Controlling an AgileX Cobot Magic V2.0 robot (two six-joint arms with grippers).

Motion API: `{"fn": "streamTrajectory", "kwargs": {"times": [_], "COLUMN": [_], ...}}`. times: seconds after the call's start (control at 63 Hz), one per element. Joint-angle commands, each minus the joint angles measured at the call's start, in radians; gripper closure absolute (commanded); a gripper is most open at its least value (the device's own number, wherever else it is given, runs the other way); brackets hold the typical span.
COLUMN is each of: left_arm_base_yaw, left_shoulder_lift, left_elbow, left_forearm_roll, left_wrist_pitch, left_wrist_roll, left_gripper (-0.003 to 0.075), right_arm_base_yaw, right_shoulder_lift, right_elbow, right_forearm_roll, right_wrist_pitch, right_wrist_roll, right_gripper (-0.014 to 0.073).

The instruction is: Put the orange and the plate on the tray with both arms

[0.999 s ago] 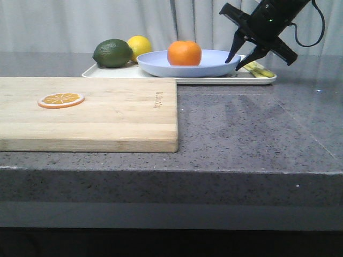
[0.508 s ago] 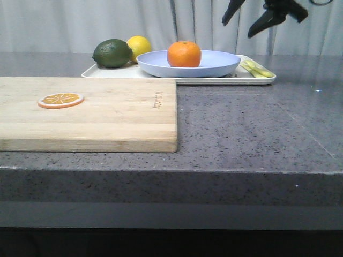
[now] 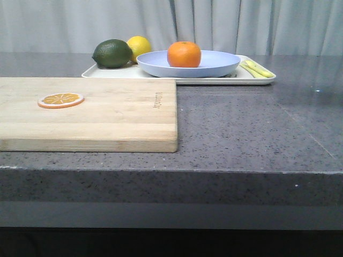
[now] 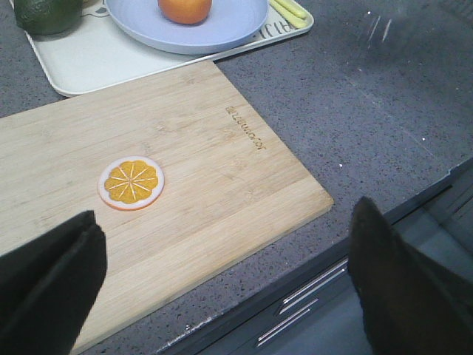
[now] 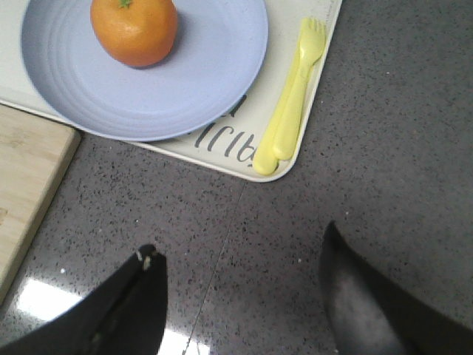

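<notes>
Sitting on plate (image 3: 188, 63) atop tray (image 3: 214, 80) near table's far edge: orange (image 3: 184, 54). Hovering spread wide, gripping nothing: left gripper (image 4: 222, 285), right gripper (image 5: 240, 299).

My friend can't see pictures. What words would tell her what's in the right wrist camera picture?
An orange sits on a pale blue plate, and the plate rests on a cream tray beside a yellow fork. The open right gripper hangs over bare grey counter in front of the tray, holding nothing. A corner of a wooden board shows at one edge.
</notes>
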Motion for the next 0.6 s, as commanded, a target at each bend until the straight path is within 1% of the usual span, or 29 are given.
{"fn": "streamTrajectory", "kwargs": {"times": [0.0,0.159,0.301,0.476,0.587], "left_arm_base_yaw": [-0.001,-0.001,-0.001,-0.001,-0.001], "left_shoulder_lift": [-0.002,-0.002,-0.002,-0.002,-0.002], "left_elbow": [-0.025,-0.025,-0.025,-0.025,-0.025], "left_forearm_roll": [-0.016,-0.016,-0.016,-0.016,-0.016], "left_wrist_pitch": [-0.075,-0.075,-0.075,-0.075,-0.075], "left_wrist_roll": [-0.009,-0.009,-0.009,-0.009,-0.009], "left_gripper": [0.0085,0.0085,0.0085,0.0085,0.0085], "right_arm_base_yaw": [-0.001,-0.002,-0.002,-0.002,-0.002], "right_shoulder_lift": [-0.167,-0.384,-0.549,-0.742,-0.872], "right_elbow": [0.117,0.371,0.576,0.781,0.883], "right_forearm_roll": [-0.018,-0.018,-0.018,-0.018,-0.017], "right_wrist_pitch": [-0.142,-0.233,-0.272,-0.315,-0.317], "right_wrist_roll": [-0.011,-0.011,-0.011,-0.011,-0.011], "right_gripper": [0.0125,0.0125,0.0125,0.0125,0.0125]}}
